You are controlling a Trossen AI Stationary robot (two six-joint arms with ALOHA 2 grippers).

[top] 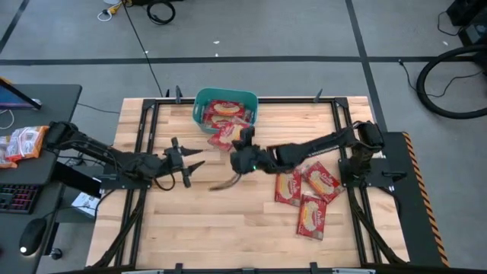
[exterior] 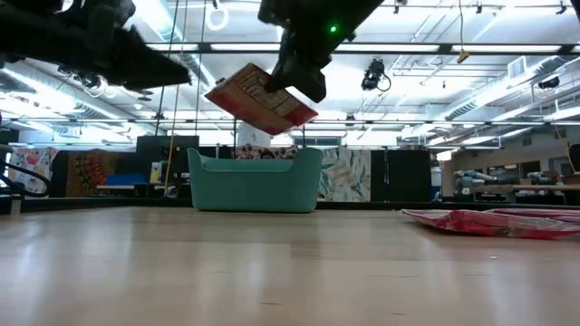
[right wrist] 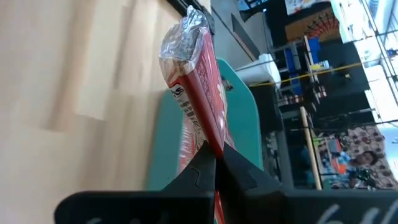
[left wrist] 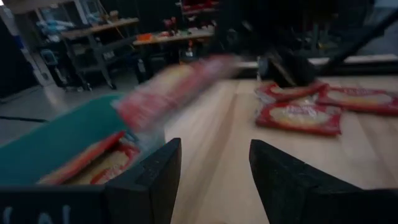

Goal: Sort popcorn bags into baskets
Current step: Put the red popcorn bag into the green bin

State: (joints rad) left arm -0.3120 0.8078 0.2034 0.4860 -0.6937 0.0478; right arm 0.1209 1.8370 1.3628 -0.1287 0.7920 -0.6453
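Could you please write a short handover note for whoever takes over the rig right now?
Right gripper: shut on one popcorn bag, held in the air just short of the teal basket.
Left gripper: open, empty, hovering over the table's left-middle.
Done: at least two bags lie in the basket.
Left: drop the held bag in, then move the three bags lying on the table at the right.
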